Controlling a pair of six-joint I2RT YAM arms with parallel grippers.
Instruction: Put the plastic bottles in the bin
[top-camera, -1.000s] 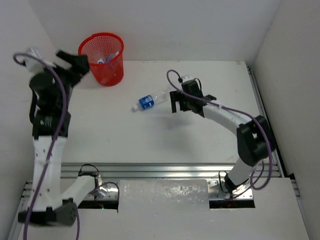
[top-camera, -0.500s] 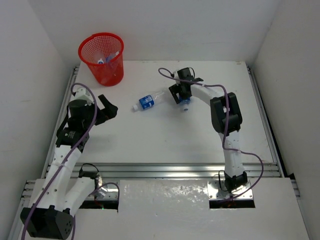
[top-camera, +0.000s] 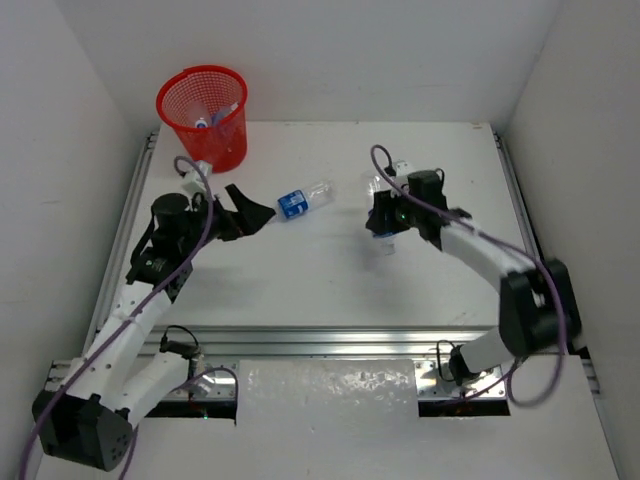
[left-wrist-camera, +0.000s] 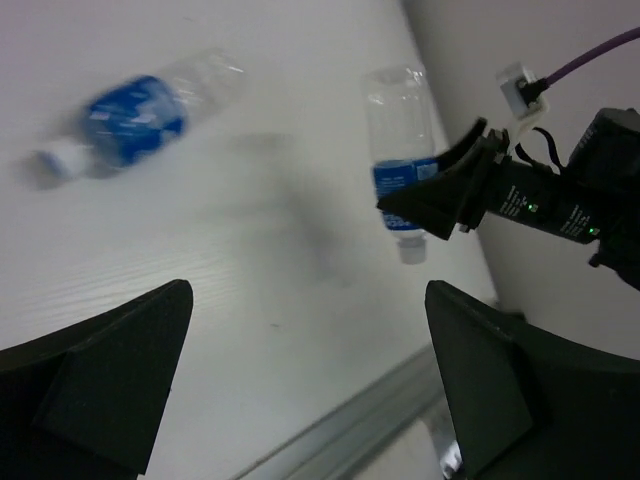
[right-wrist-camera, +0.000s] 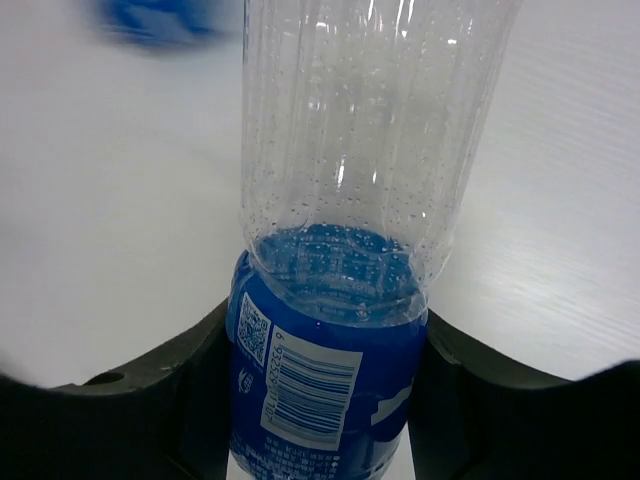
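Clamping narrow on the blue label of a small clear plastic bottle (right-wrist-camera: 340, 180) held cap down, the right gripper (right-wrist-camera: 325, 395) could lose that thin wall on the carry to the red mesh bin (top-camera: 215, 140) at the table's far left. The left gripper (top-camera: 250, 212) gapes wide and empty beside another blue-labelled bottle (top-camera: 300, 200) lying on the white table (top-camera: 300, 285), which a nudge could set rolling.

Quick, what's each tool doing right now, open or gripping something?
The left tool is open, holding nothing.
The right tool is closed on a blue-labelled bottle.
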